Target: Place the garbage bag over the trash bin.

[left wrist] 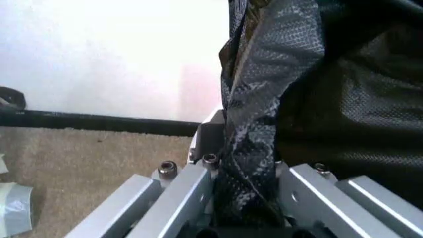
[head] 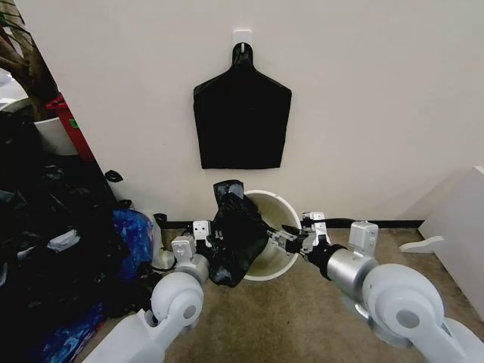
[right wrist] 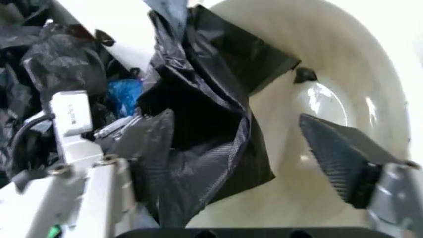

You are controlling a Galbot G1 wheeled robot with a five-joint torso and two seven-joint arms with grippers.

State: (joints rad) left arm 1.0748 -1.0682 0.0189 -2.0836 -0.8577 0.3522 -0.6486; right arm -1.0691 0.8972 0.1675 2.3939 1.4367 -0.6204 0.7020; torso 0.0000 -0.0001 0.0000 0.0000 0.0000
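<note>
The garbage bag (head: 237,240) hangs bunched over the near-left rim of the trash bin (head: 281,209), which stands on the carpet against the wall. The left end effector (head: 213,236) is pinching a fold of the bag; the left wrist view shows plastic clamped between its jaws. The right end effector (head: 290,236) is spread wide above the bin's mouth, holding nothing. The bag's mouth looks collapsed, so the right end effector may catch both layers, or the light bin may tip if tugged.

Silver-grey arms, screwed aluminium jaws.
</note>
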